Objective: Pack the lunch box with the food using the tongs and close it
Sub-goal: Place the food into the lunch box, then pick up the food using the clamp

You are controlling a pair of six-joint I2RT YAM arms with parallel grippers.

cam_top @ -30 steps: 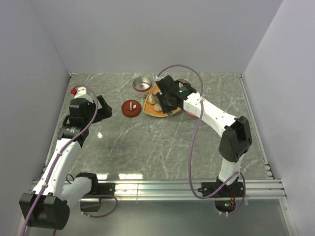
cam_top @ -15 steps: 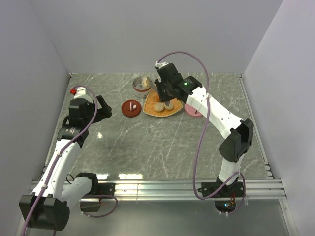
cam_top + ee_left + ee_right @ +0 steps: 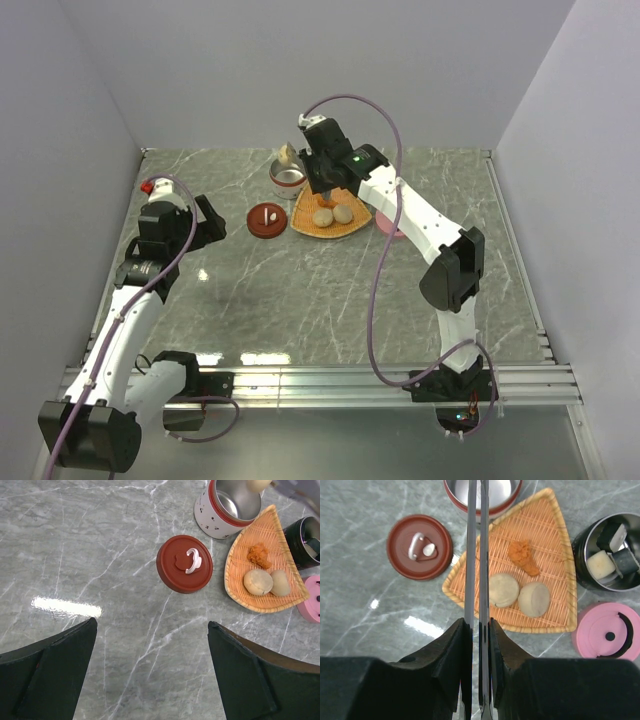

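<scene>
Because the tongs [image 3: 475,555] are slim and would slip otherwise, the right jaws are pressed onto their two arms, squeezing the tips around a pale beige lump [image 3: 288,153] that hangs just above the open steel lunch box [image 3: 289,178], apparently poised for a drop inside. The remaining food, two more pale lumps [image 3: 503,589] and an orange piece [image 3: 522,556], lies on the woven tray [image 3: 555,615] just beside the box, an easy reach for the tongs. The red lid [image 3: 268,219] lies on the bench [image 3: 330,300], handle up, left of the tray, likely parked for closing. The left jaws hang spread wide and empty above the bench, facing that lid, well apart from it.
</scene>
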